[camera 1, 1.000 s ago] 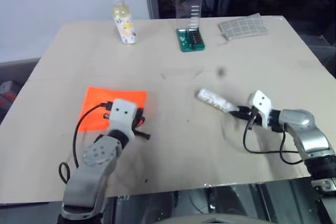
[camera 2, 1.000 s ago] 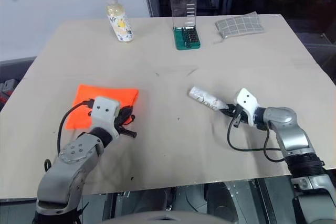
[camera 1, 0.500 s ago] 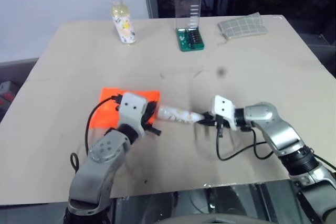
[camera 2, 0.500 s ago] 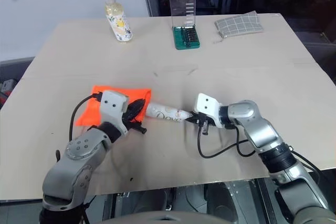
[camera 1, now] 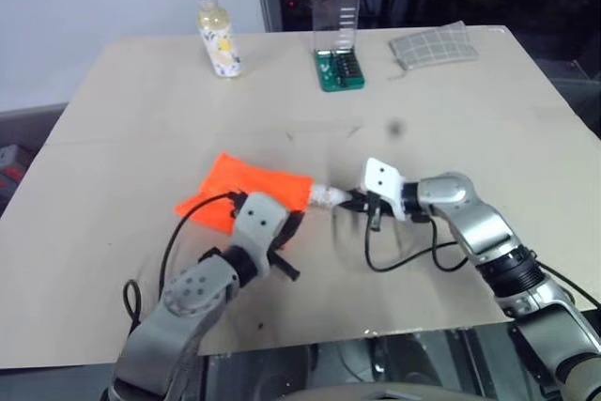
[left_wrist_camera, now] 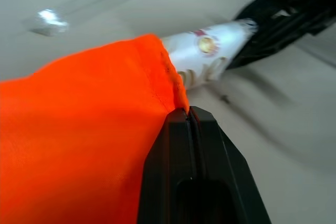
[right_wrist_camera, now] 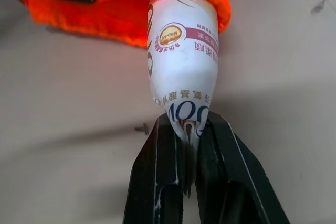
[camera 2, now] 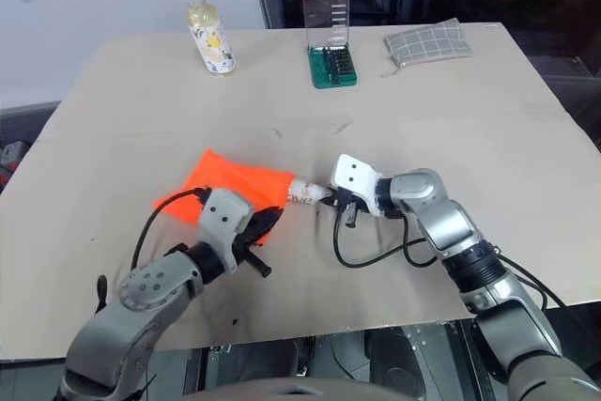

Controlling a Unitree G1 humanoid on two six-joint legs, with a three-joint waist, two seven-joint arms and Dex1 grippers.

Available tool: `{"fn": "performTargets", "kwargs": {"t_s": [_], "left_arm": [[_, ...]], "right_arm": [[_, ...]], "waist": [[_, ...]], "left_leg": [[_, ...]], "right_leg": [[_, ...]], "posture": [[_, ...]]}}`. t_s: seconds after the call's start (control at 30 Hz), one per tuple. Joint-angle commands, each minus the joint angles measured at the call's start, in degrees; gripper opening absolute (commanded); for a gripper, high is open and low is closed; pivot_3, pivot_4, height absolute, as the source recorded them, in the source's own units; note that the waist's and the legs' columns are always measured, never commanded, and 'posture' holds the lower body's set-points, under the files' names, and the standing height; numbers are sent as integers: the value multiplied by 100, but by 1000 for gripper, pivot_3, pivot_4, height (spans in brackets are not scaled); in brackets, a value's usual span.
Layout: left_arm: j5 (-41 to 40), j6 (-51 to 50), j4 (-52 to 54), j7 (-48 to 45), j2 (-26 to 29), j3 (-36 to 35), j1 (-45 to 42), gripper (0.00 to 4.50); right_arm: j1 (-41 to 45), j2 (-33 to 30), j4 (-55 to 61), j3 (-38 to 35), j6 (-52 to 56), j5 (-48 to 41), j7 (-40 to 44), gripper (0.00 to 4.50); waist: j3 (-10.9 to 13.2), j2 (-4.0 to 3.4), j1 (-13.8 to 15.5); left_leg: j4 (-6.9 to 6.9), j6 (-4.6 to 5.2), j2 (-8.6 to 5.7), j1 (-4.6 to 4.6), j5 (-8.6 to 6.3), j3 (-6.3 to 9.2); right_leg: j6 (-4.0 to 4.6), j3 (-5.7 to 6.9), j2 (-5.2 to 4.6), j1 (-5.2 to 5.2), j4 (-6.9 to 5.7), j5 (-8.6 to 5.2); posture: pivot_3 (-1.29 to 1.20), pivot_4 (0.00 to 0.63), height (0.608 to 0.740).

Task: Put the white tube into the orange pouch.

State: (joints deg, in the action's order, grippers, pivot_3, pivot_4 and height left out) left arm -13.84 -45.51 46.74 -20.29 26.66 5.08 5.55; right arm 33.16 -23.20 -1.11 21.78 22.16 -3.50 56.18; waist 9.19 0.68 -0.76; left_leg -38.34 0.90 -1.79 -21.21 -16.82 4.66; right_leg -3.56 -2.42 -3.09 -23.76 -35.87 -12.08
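Now sliding into the orange pouch [camera 2: 235, 180] mouth from three o'clock: white tube [camera 2: 305, 193], crimped end pinched in right gripper [camera 2: 335, 200]. Left gripper [camera 2: 266, 223] clamping the lifted pouch edge. Insertion underway, only partly done.

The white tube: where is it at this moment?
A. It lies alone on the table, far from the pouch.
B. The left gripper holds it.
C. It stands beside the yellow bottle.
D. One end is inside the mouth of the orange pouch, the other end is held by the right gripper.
D: the white tube enters the orange pouch while the right gripper pinches its crimped end.
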Motion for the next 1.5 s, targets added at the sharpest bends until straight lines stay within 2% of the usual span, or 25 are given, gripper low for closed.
{"fn": "performTargets", "kwargs": {"t_s": [0.03, 0.2, 0.33, 0.4, 0.43, 0.47, 0.5, 0.6, 0.73, 0.8, 0.97, 1.07, 1.2, 1.33, 1.5], "left_arm": [[-49, 179, 213, -58, -1, 30, -96, 0], [-26, 266, 127, -114, 0, 118, -231, 0], [-53, 304, 119, -152, -3, 126, -266, 0], [-78, 318, 130, -178, 8, 100, -243, 0], [-89, 328, 132, -193, 14, 80, -224, 0], [-103, 333, 130, -207, 17, 54, -212, 0], [-115, 338, 126, -221, 19, 28, -207, 0], [-298, 330, 43, -194, -127, -228, -261, 0], [-1157, -20, -344, 47, -773, -1166, -528, 0], [-1590, -242, -523, 11, -908, -1560, -634, 0], [-2232, -736, -1106, 163, -980, -2065, -1090, 0], [-2672, -1053, -1557, 365, -1172, -2298, -1539, 0], [-3046, -1226, -2157, 549, -1416, -2415, -1996, 0], [-3268, -1277, -3039, 950, -1867, -2584, -2563, 0], [-3687, -1353, -3559, 1398, -2137, -2973, -3017, 0]], "right_arm": [[262, 227, 119, 66, 105, -28, -49, 45], [567, 812, -190, 515, 736, 347, -431, 45], [776, 1291, -463, 656, 791, 579, -824, 45], [832, 1440, -477, 672, 678, 603, -891, 917], [829, 1541, -441, 598, 624, 538, -939, 1218], [812, 1635, -380, 492, 600, 443, -981, 1837], [788, 1701, -293, 388, 573, 333, -990, 2160], [622, 1800, 204, -57, 915, -130, -1020, 3530], [217, 1016, 1114, -236, 1377, -503, -488, 3530], [32, 601, 1440, -347, 1619, -738, -288, 3530], [-235, 149, 1812, -680, 2120, -1240, -251, 3530], [-377, 16, 2091, -567, 2647, -1518, -259, 3530], [-577, 389, 2098, -281, 3432, -1589, -909, 3530], [-726, 994, 1836, 25, 3428, -1411, -1554, 3530], [-704, 1683, 1452, 53, 3287, -1378, -2090, 3530]], "waist": [[0, 0, -2], [0, -1, -11], [1, -2, -8], [1, -2, -8], [1, -3, -9], [1, -3, -11], [1, -3, -12], [2, -4, -3], [3, -6, 18], [1, -3, 1], [1, -2, -19], [0, -1, -7], [-1, 2, -6], [-2, 3, 3], [-2, 3, -1]], "left_leg": [[0, 0, 1, 0, 0, 1], [0, -1, 1, 2, 1, 1], [1, -2, -1, -1, 1, 0], [2, -2, -2, -2, 1, 1], [3, -2, -2, -2, 1, 2], [3, -2, -2, -2, 1, 3], [4, -3, -2, -2, 1, 2], [4, -4, -2, -2, 2, 6], [3, -3, -5, -6, 1, 10], [1, -2, -6, -6, 1, 14], [2, 11, -3, -3, -6, 14], [-1, 11, -3, -1, -6, 15], [-1, -5, -4, -1, 3, 15], [-2, -11, -7, -4, 7, 17], [-2, -13, -9, -5, 8, 16]], "right_leg": [[0, 1, 2, 0, 0, 0], [1, 1, 2, 0, -2, 0], [1, 0, 1, -3, -1, 0], [1, 1, 0, -4, 0, 0], [1, 1, 1, -4, 0, 0], [1, 2, 1, -5, 0, 0], [1, 2, 2, -5, 0, 0], [1, 4, 2, -4, -1, 0], [0, 8, -3, -3, 0, 0], [0, 12, -2, -2, 1, 0], [1, 13, 5, -2, -4, 0], [1, 13, 6, -1, -7, 1], [1, 12, 5, 0, -6, 1], [1, 13, 3, -2, -6, 1], [1, 11, 2, -4, -7, 1]], "posture": [[0, 150, 740], [0, 150, 740], [0, 150, 740], [0, 150, 740], [0, 150, 740], [0, 150, 740], [0, 150, 740], [0, 150, 740], [0, 150, 740], [0, 150, 740], [0, 150, 740], [0, 150, 740], [0, 150, 740], [0, 150, 740], [0, 150, 740]]}}
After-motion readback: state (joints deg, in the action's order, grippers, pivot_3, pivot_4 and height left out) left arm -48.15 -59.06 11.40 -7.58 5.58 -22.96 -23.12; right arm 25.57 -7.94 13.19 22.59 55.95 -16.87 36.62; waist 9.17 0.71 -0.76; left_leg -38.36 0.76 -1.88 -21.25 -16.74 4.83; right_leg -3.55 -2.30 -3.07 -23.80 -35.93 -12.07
